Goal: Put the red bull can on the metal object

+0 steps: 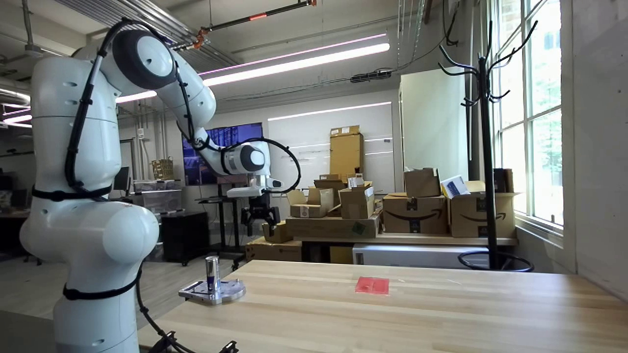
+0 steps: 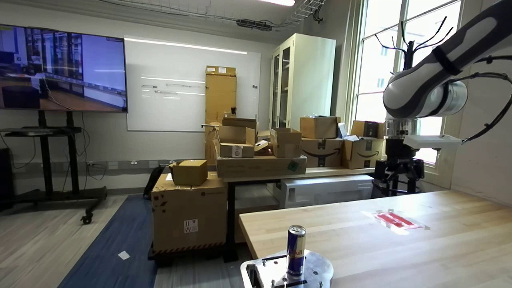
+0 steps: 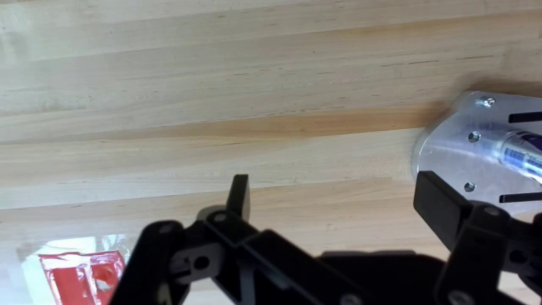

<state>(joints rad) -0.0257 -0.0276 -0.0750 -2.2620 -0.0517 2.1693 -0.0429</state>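
Can [image 2: 296,251] stands upright on the metal plate [image 2: 320,262], base down on its top face. Sides read dark blue and silver, lid silver. Plate is low and flat, with a rounded end, small screws and dark slots; it sits at the edge of the wooden table [image 1: 441,318], its lower part cut off by the frame in an exterior view.

Gripper [image 3: 334,192] hangs above the table, pointing down, well apart from the can. Its two fingers [image 3: 239,197] stand wide of each other, wood grain showing through the gap. Wrist view: can and plate at the right side, both cropped by the frame; one finger overlaps the plate's border in the picture, while both exterior views show the two well apart.

Flat red piece [image 1: 372,285] lies on the table in both exterior views, well apart from the plate. Wrist view puts it at lower left, shiny clear film [image 3: 113,241] around it, part of it hidden by the gripper.

White arm [image 1: 103,152] bends over with its wrist low, black cable [image 1: 76,131] strapped along it. Background: cardboard boxes [image 2: 256,166] stacked beyond the table; black coat rack [image 1: 487,162] beside a bright window [image 1: 544,142]; large screen [image 2: 60,76] lit, next to a whiteboard [image 2: 172,108]; tall pale cabinet [image 2: 314,76]
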